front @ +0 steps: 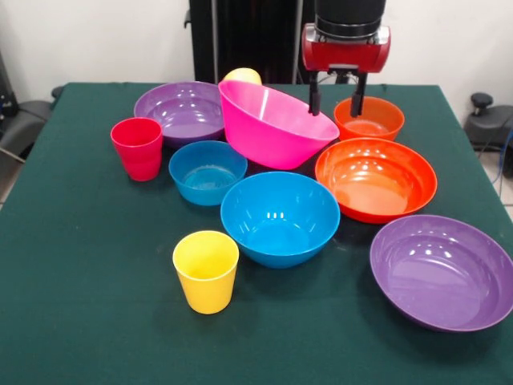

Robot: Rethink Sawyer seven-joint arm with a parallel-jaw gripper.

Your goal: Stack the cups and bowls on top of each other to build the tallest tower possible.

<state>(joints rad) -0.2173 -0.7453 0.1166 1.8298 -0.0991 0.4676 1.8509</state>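
My gripper [337,112] hangs at the back of the table with its jaws apart. One finger [315,100] is at the lower right rim of the big pink bowl [268,128], which stands tilted; whether it touches is unclear. A yellow cup [243,76] peeks out behind the pink bowl. The other finger is in front of the small orange bowl [377,120]. Separate on the table are a big orange bowl [375,178], a big blue bowl [279,216], a small blue bowl [207,172], two purple bowls [180,111] [442,273], a red-pink cup [136,148] and a second yellow cup [206,271].
The green table [80,281] carries everything. The black pedestal [240,32] stands behind its far edge. Dark chair parts show past the table's left edge [20,116] and right edge [489,120].
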